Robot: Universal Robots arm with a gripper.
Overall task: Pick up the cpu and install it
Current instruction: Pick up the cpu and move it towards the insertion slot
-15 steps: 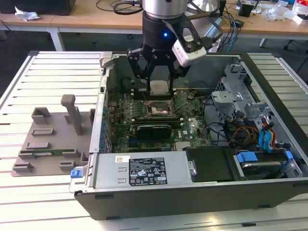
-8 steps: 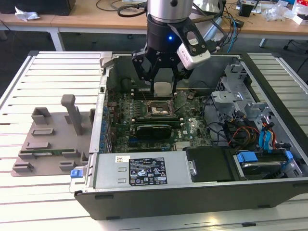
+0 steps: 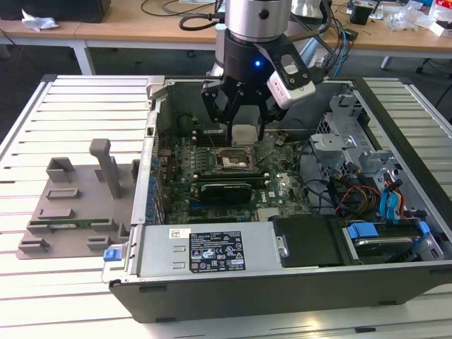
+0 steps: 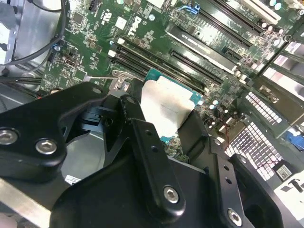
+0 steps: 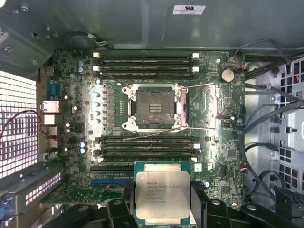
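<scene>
The cpu [image 3: 244,134] is a flat square chip with a silver-grey top and a thin rim. My gripper [image 3: 244,140] is shut on it, one black finger on each side, and holds it in the air inside the open computer case. In the first wrist view the cpu [image 5: 162,195] hangs level between the fingers [image 5: 119,210], off to one side of the open motherboard socket [image 5: 154,107]. The second wrist view shows the cpu [image 4: 166,107] clamped above the green board. In the exterior view the socket [image 3: 233,159] lies just below and in front of the chip.
The case [image 3: 212,254] lies open on a slatted white table, with a drive cage and cables [image 3: 367,191] at the exterior view's right. A grey plastic tray [image 3: 78,205] sits to the exterior view's left. Memory slots [image 5: 147,64] flank the socket, and thin retention levers [image 5: 152,134] stand around it.
</scene>
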